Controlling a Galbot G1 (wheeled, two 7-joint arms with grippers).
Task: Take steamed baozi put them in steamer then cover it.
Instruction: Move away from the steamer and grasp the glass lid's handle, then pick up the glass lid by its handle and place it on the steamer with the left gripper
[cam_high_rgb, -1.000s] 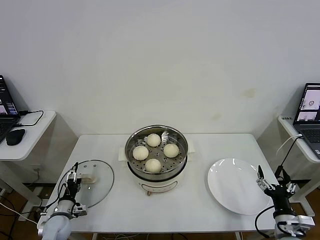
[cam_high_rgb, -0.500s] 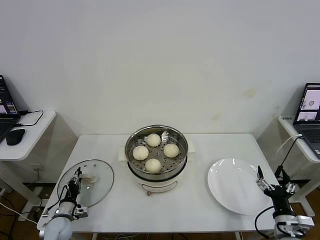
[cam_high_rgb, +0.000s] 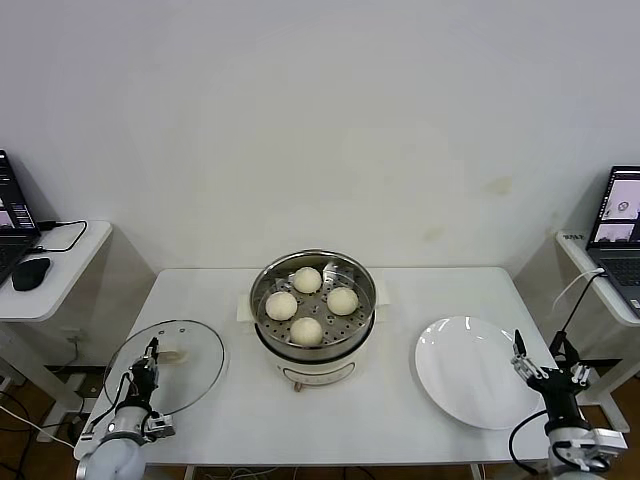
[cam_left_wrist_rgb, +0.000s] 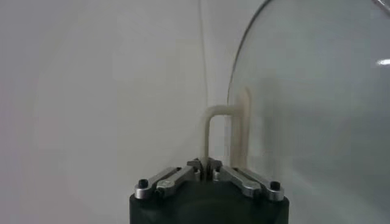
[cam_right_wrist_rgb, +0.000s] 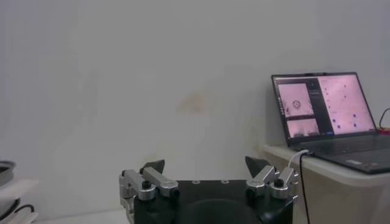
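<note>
Your white table (cam_high_rgb: 400, 400) carries the steamer (cam_high_rgb: 313, 312) at its centre: a shiny steel pot on a white base, with four smooth off-white baozi (cam_high_rgb: 306, 330) sitting apart on the perforated tray. The white plate (cam_high_rgb: 475, 371) lies to its right. At the table's left corner, your left gripper (cam_high_rgb: 150, 352) pinches the cream handle (cam_left_wrist_rgb: 220, 137) of the glass lid (cam_high_rgb: 165, 364). Your right gripper (cam_high_rgb: 548, 367) hangs spread beside the plate.
</note>
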